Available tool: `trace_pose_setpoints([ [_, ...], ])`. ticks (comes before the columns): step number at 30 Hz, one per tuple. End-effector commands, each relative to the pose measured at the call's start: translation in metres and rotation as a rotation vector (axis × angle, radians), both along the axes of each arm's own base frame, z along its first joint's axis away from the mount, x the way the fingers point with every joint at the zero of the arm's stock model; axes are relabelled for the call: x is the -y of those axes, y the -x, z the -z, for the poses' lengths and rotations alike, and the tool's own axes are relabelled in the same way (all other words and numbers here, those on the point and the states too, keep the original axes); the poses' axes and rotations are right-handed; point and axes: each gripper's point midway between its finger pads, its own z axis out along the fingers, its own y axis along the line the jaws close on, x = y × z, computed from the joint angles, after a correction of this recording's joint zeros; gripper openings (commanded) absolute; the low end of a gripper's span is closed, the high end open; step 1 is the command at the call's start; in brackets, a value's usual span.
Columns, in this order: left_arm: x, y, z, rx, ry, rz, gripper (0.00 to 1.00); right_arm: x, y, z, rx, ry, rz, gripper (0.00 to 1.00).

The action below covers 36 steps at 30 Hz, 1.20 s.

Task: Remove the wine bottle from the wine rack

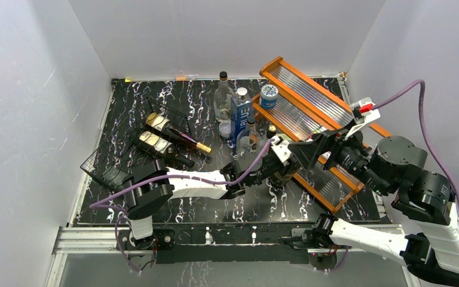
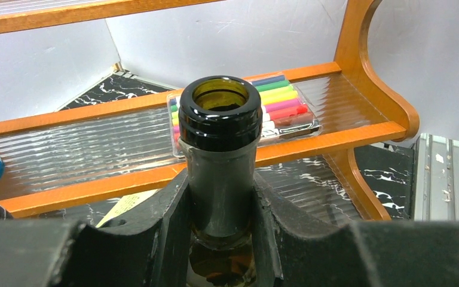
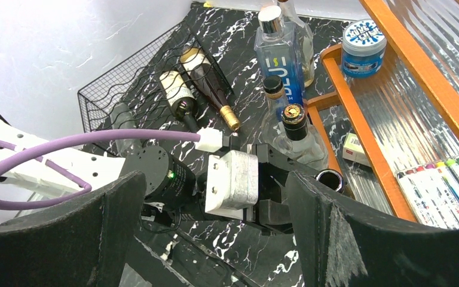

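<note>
Jaws of the left gripper (image 2: 221,206) are being pressed tight on the neck of the dark green glass wine bottle (image 2: 220,113). The bottle, open-mouthed, is being held roughly upright beside the orange wood-framed tiered shelf (image 2: 358,134), well apart from the low black wire wine rack (image 1: 104,162). The neck grip is judged to be giving the surest purchase. Jaws of the right gripper (image 3: 215,197) are being held wide apart above, presumably in readiness to steady it. Two labelled dark bottles (image 1: 164,139) are lying in the rack.

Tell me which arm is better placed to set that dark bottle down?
Left arm: its jaws clamp the neck of the dark green glass bottle beside the orange wooden shelf. The right arm has open, empty jaws.
</note>
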Motion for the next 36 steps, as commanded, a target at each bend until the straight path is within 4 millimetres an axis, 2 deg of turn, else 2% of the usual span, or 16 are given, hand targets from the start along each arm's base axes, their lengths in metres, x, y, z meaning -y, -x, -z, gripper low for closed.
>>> trace_pose_setpoints([
  [1, -0.014, -0.002, -0.069, 0.055, 0.204, -0.026, 0.13, 0.001, -0.001, -0.006, 0.013, -0.037, 0.012, 0.98],
  [3, -0.018, -0.001, -0.065, 0.044, 0.202, -0.027, 0.23, 0.000, -0.002, -0.006, 0.011, -0.033, 0.012, 0.98],
  [7, -0.027, -0.001, -0.062, 0.023, 0.202, -0.045, 0.50, -0.002, -0.003, -0.004, 0.014, -0.028, 0.009, 0.98],
  [11, -0.037, 0.003, -0.068, 0.010, 0.220, -0.044, 0.74, -0.006, -0.004, -0.004, 0.009, -0.021, 0.002, 0.98],
  [16, -0.048, 0.011, -0.080, 0.001, 0.243, -0.018, 0.96, -0.011, -0.005, -0.002, 0.008, -0.016, -0.008, 0.98],
  [21, -0.063, 0.021, -0.075, -0.048, 0.198, -0.001, 0.98, -0.016, -0.007, 0.000, 0.008, -0.015, -0.011, 0.98],
  [26, -0.095, 0.032, -0.064, -0.127, 0.097, -0.015, 0.98, -0.019, -0.010, 0.000, 0.009, -0.006, -0.010, 0.98],
  [31, -0.146, 0.030, -0.036, -0.233, -0.090, -0.153, 0.98, -0.028, -0.014, -0.001, 0.029, 0.000, -0.020, 0.98],
  [36, -0.212, 0.026, -0.025, -0.282, -0.153, -0.318, 0.98, -0.043, -0.021, 0.000, 0.049, 0.012, -0.044, 0.98],
])
